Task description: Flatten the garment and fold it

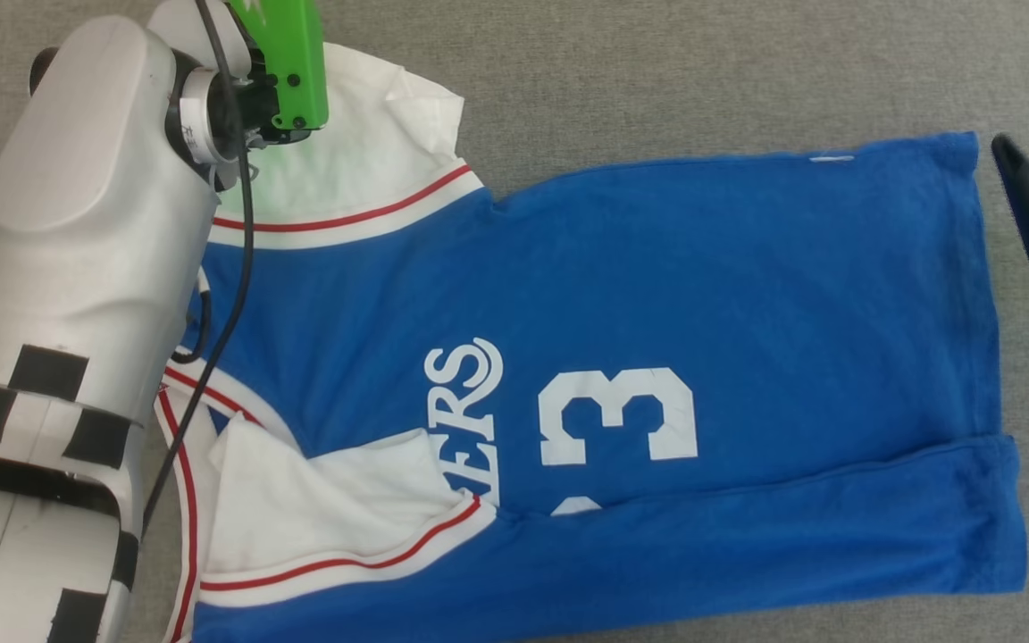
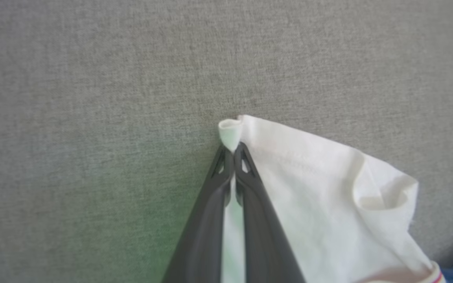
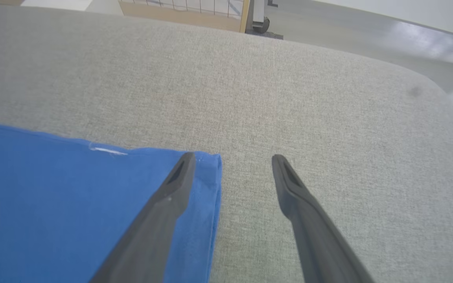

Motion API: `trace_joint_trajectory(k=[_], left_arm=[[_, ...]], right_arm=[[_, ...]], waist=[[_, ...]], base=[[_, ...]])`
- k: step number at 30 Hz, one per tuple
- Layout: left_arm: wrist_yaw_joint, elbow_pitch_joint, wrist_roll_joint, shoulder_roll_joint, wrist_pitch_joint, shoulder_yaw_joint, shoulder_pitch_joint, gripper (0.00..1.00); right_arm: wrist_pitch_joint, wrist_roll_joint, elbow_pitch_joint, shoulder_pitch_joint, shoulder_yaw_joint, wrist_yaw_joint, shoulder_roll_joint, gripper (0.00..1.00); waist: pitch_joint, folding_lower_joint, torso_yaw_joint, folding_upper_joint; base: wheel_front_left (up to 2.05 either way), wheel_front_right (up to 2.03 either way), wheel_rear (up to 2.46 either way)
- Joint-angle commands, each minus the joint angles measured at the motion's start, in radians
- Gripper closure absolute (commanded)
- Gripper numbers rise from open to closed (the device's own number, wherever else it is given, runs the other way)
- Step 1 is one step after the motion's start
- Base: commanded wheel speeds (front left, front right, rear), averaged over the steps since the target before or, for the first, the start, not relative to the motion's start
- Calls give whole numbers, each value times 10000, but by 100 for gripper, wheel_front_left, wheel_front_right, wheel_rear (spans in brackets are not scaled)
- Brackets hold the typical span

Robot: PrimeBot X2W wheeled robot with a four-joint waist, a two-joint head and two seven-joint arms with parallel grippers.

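Left wrist view: the left gripper [image 2: 233, 151] pinches the white sleeve's [image 2: 313, 177] corner — likely to pull it flat. The garment [image 1: 702, 286] lies chest-up on grey fabric [image 1: 657, 71], with the right gripper [image 3: 232, 159] spread above its hem corner.

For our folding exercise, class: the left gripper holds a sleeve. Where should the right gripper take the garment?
Probably the garment at its far hem corner, approached from the bare grey surface beside it: that corner lies flat with free edges, right by the open right gripper.
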Motion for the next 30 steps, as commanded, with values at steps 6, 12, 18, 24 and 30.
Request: trace_joint_trajectory(k=[6,12,18,24,30], left_arm=[[-96,-686,-380,-62,-339,305,241,100],[-109,-1402,-479,-62,-318,326,204,100],[-67,-1996,-630,-146,-405,371,385,100],[-72,-2343,-815,-152,-530,462,658,100],[-204,-2745,-1180,-164,-844,725,1071,100]], right_arm=[[2708,-145,83,-795,795,-15,-713,0],[4436,-292,675,-1821,1731,-15,-1161,0],[4837,-327,1608,-2212,2512,-15,-1316,0],[5294,143,1939,-2072,2831,-15,-1543,100],[4309,252,1790,-1971,2358,-15,-1512,100]], waist=[[-33,-1,167,0],[96,-1,436,0],[261,-1,705,0],[166,-1,820,0],[-440,-1,890,0]], base=[[0,0,0],[0,0,0],[0,0,0],[0,0,0],[0,0,0]])
